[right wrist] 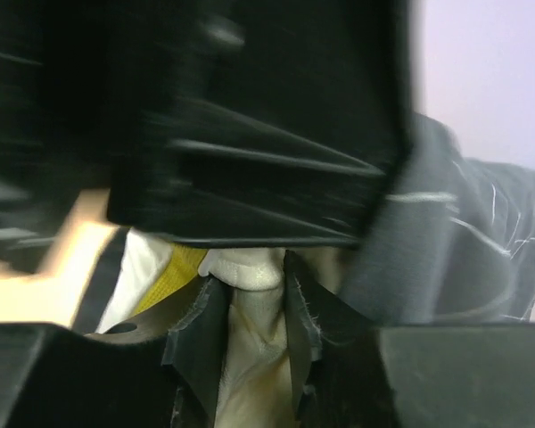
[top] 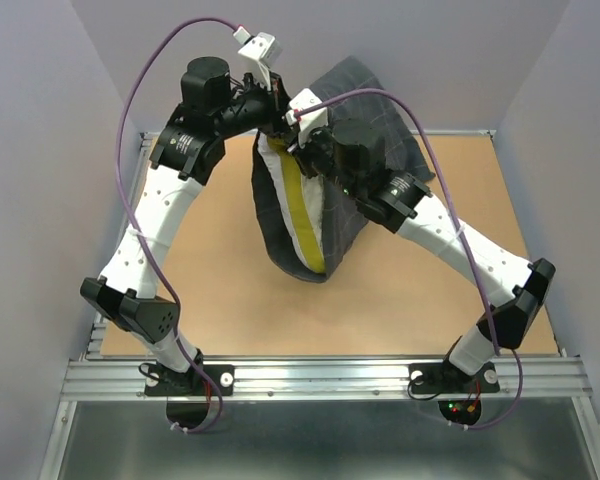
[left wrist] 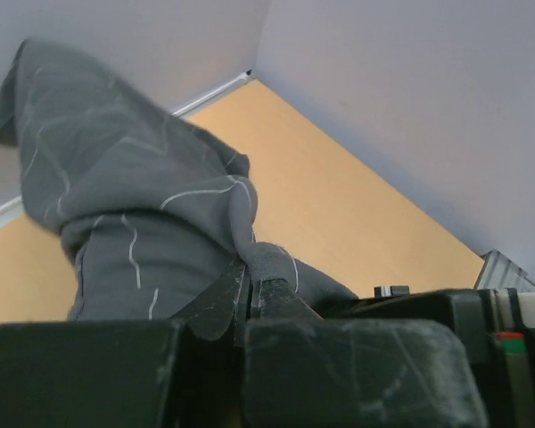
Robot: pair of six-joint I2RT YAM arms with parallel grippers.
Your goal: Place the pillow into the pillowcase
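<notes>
left fingers [left wrist: 216, 308]: clenching on a fold of the pillowcase [top: 375, 110], with cloth bunching just above the tips
right fingers [right wrist: 194, 343]: pinching a white bit of the pillow [top: 302, 205] between them
progress: I'd guess halfway. The pillow is hanging below both sets of fingers, lower end sitting in the case, yellow edge showing through the opening
left to do: pulling the case over the rest, then laying it on the counter [top: 220, 290]

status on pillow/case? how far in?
Partly done: the pillowcase already wraps the pillow at its bottom and both sides. In hand: the left gripper is shut on pillowcase cloth, and the right gripper pinches white pillow fabric. To do: the white face and yellow band show through the open mouth, so the top needs covering.
</notes>
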